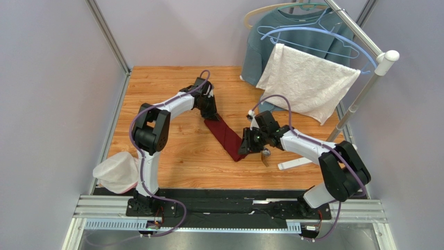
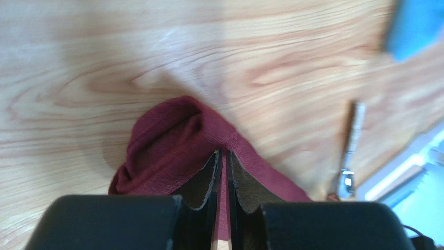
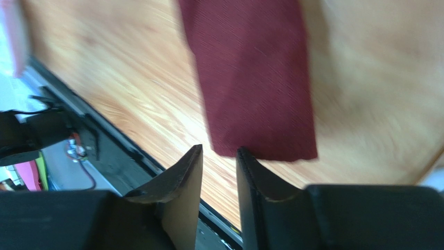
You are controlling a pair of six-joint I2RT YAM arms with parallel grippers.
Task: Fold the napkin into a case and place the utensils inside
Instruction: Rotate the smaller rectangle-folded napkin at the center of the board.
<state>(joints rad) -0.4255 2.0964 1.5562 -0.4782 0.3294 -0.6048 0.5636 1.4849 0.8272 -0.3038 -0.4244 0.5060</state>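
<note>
The maroon napkin (image 1: 225,136) lies folded into a narrow strip, running diagonally across the wooden table. My left gripper (image 1: 208,115) is shut on its far end; in the left wrist view the cloth (image 2: 167,146) bunches up ahead of the pinching fingertips (image 2: 223,152). My right gripper (image 1: 246,148) hovers over the strip's near end (image 3: 255,78), jaws (image 3: 219,151) apart with nothing between them. A silver spoon (image 2: 352,146) lies on the wood to the right. In the top view the spoon (image 1: 266,153) and a golden-brown piece (image 1: 264,161) peek out beside the right wrist.
A white textured towel (image 1: 307,83) and a grey-blue sweatshirt (image 1: 271,36) hang on a rack at the back right. The rack's white foot (image 1: 297,164) rests on the table near the right arm. A white bag (image 1: 117,172) sits at the left front edge.
</note>
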